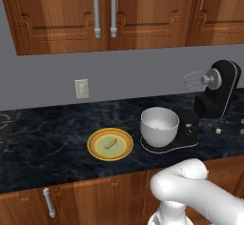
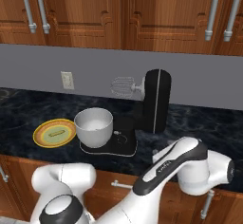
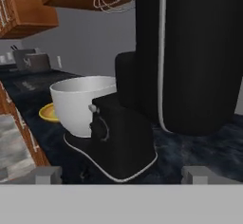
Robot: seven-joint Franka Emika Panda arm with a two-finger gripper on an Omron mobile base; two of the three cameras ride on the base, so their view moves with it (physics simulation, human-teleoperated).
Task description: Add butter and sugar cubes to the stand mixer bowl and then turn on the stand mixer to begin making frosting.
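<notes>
Left base view: mixer (image 1: 217,93) at the right end of the dark surface (image 1: 47,148), head tilted back, whisk (image 1: 194,80) up in the air. White bowl (image 1: 159,127) sits on the mixer's flat base, nearer the front edge. Yellow plate (image 1: 110,144) just left of the bowl, butter (image 1: 110,144) lying on it. One sugar cube (image 1: 218,131) on the surface right of the mixer base, tiny, hard to make out; the two jaw tips at the right frame edge are cut off. Bowl inside partly hidden by its rim.

Right base view: same layout. Plate and butter at left, bowl beside them on the mixer base, head tilted up near the back wall. Arm covers the front edge; sugar cube area is hidden behind it.

Hand view: jaws (image 3: 121,173) low at the front of the surface, close to the mixer's base; two tips stand wide apart, nothing between them, touching nothing. Bowl left of centre, plate edge peeking out behind it, butter hidden.
</notes>
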